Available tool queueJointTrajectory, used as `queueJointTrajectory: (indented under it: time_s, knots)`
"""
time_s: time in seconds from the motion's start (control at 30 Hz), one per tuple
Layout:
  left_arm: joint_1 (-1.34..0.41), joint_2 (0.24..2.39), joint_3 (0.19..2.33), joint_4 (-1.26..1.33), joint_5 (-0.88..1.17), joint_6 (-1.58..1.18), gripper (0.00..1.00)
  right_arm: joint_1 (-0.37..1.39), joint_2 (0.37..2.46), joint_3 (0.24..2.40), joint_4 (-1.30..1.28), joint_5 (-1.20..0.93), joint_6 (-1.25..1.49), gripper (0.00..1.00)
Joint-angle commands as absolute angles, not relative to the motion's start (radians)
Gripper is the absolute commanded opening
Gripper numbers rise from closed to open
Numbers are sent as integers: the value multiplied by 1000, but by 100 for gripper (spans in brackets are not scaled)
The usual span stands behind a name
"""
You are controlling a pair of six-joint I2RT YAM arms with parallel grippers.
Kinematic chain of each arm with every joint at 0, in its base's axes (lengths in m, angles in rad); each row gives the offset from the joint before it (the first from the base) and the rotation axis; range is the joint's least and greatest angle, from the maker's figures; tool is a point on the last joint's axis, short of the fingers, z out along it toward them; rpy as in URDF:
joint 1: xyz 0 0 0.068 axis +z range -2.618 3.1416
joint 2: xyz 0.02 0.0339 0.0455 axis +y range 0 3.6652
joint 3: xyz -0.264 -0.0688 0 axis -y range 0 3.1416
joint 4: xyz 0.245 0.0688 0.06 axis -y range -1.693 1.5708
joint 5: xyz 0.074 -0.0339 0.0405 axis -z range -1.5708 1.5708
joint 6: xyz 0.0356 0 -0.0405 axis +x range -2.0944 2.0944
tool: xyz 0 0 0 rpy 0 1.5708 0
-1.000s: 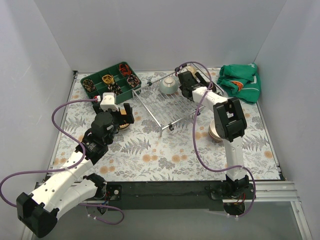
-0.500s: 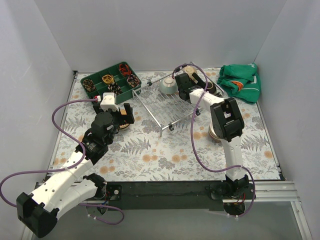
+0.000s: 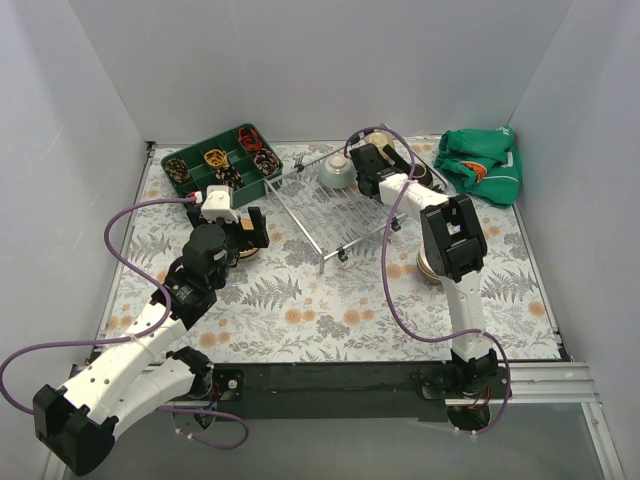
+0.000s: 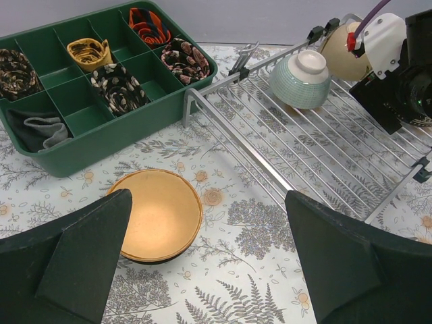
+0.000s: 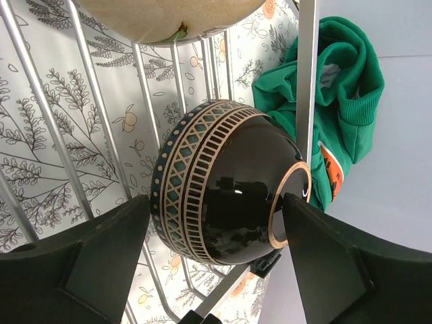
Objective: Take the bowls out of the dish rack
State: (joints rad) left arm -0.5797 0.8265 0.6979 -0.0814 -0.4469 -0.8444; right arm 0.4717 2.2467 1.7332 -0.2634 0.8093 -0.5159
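The silver wire dish rack stands mid-table. A pale mint-green bowl lies on its far edge, with a beige bowl beside it. In the right wrist view a dark bowl with a patterned band lies on its side on the rack bars. My right gripper is open, its fingers either side of this bowl, close to rim and foot. My left gripper is open, well above the table, with a tan bowl standing upright just ahead of its left finger.
A green compartmented tray with rolled cloths sits at the far left. A green garment lies at the far right. Bowls stand on the table under the right arm's forearm. Walls enclose three sides.
My right gripper has shifted slightly left along the rack's far edge. The left arm and the tan bowl have not moved.
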Motion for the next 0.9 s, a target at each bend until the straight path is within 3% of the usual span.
queueJointTrajectory:
  time_s: [0.0, 0.3, 0.47, 0.63, 0.87]
  knots:
    - [-575, 821, 689, -68, -442, -841, 98, 465, 2376, 1700, -445, 742, -471, 87]
    - [-575, 819, 689, -68, -440, -839, 98, 472, 2369, 1697, -448, 842, -454, 71]
    - [-575, 816, 687, -67, -442, -839, 98, 503, 2323, 1698, -446, 871, -453, 50]
    - [-575, 813, 686, -66, -445, -839, 98, 543, 2283, 1710, -440, 899, -457, 43]
    - [-575, 807, 686, -64, -448, -838, 98, 577, 2220, 1724, -431, 930, -459, 41]
